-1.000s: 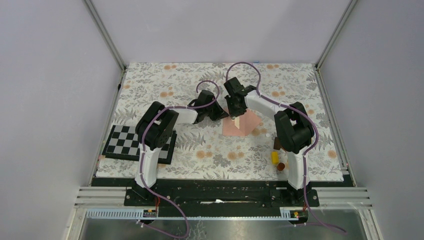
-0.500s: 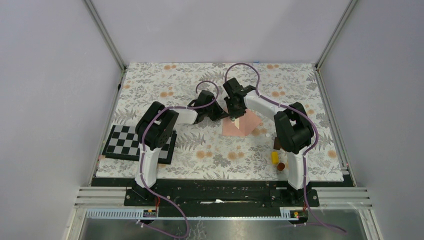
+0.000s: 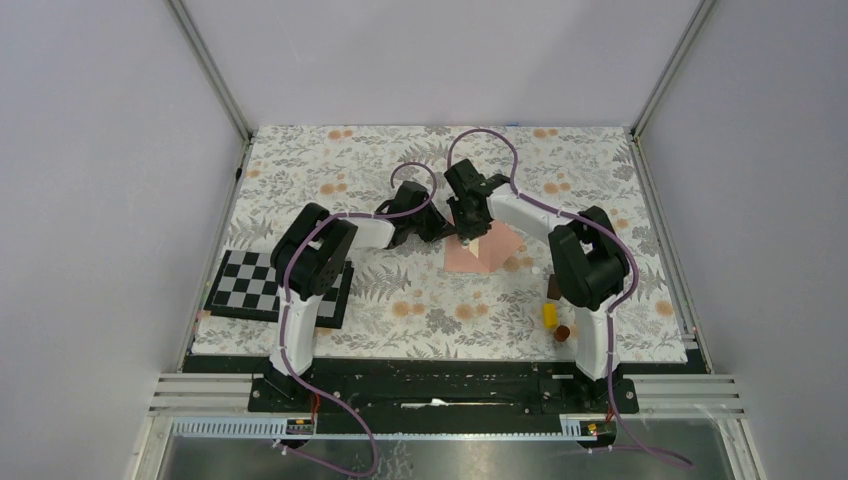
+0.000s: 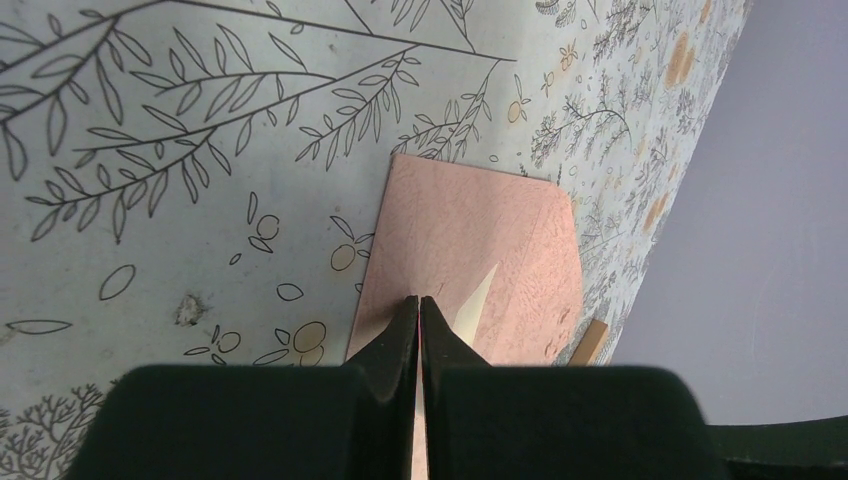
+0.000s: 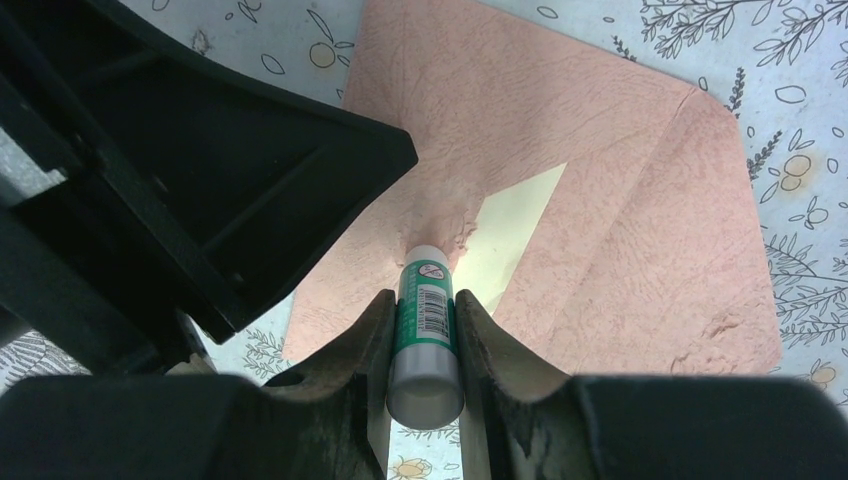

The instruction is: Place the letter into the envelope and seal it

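Observation:
The salmon-pink envelope lies flat on the floral cloth mid-table, also in the left wrist view and the right wrist view. A cream sliver of the letter shows inside it, also in the left wrist view. My left gripper is shut, its tips on the envelope's left edge with a thin pink layer pinched between them. My right gripper is shut on a green-and-white glue stick whose tip presses on the envelope beside the letter. The two grippers nearly touch.
A black-and-white checkerboard lies at the left by the left arm. A yellow piece, a small dark red cap and a brown block sit near the right arm's base. A wooden piece lies past the envelope.
My right gripper with the glue stick has shifted slightly toward me across the envelope. The left gripper has stayed put.

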`<state>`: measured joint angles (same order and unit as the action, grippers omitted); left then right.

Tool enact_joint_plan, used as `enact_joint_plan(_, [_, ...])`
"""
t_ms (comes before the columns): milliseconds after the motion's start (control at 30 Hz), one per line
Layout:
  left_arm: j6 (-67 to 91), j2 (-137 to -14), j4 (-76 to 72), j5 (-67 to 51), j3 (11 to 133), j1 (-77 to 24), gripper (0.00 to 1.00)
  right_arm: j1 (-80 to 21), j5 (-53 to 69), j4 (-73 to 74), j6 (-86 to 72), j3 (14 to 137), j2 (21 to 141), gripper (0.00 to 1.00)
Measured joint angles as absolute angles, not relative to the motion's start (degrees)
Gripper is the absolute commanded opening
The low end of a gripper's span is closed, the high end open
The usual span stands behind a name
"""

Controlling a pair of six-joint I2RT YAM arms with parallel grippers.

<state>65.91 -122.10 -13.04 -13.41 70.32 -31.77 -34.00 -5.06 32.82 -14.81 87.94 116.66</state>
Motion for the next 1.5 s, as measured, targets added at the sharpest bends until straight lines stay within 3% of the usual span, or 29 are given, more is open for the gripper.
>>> enact_joint_plan(1500, [66.54,-122.37,-13.87,-14.48,69.97,-31.35,0.00,-35.31,-12.32,19.33,-17.85,77.52,111.48,0.00])
